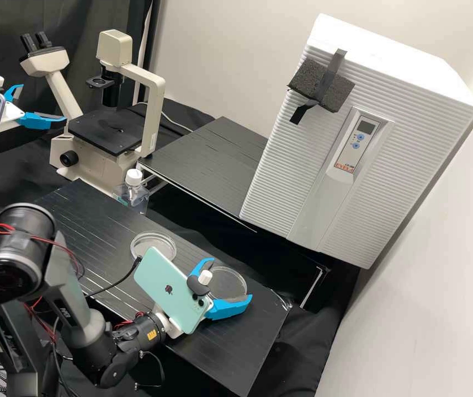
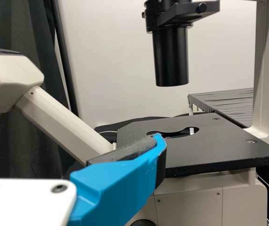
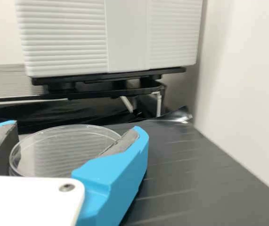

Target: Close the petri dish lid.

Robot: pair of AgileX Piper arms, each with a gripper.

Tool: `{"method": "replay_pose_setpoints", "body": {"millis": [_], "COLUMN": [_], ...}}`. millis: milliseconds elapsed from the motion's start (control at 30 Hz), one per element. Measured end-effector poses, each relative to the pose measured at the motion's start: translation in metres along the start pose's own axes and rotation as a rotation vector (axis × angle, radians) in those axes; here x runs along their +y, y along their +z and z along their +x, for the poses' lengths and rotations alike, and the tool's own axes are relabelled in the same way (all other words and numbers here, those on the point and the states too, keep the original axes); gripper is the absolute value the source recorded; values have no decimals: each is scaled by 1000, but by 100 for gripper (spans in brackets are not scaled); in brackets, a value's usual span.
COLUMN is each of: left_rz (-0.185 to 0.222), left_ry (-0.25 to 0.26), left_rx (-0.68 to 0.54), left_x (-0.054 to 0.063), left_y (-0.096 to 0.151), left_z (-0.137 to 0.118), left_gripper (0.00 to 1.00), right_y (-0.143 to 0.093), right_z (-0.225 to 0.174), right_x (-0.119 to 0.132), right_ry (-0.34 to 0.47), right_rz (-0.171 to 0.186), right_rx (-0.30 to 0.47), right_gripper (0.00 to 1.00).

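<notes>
Straddling the clear lid (image 3: 68,151) near the far right corner of the tabletop (image 1: 242,353), the right pincer (image 1: 230,279) has closed; probably light, stiff, slippery plastic: grip its rim gently.

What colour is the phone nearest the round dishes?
The phone is pale mint green, best seen in the high view.

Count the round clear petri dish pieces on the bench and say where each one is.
2. One round piece lies nearer the white-capped bottle; the other piece is at the right gripper. More may be stacked or hidden.
</notes>
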Motion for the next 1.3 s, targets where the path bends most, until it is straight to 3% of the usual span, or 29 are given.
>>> {"method": "replay_pose_setpoints", "body": {"millis": [200,400,533,700,933,1300], "left_rz": [0,0,0,0,0,0], "left_ry": [0,0,0,0,0,0], "left_rx": [0,0,0,0,0,0], "left_x": [0,0,0,0,0,0], "left_y": [0,0,0,0,0,0], "left_z": [0,0,0,0,0,0], "left_gripper": [100,100,100,100,100,100], "right_y": [-20,-48,-61,-70,-75,-69], "right_z": [-6,-12,-12,-12,-13,-12], "right_x": [5,-9,-23,-31,-36,-39], "right_ry": [21,-43,-111,-141,-156,-209], "right_rz": [41,19,-28,-74,-98,-184], "right_rx": [68,218,304,362,396,389], "right_gripper": [0,0,0,0,0,0]}}
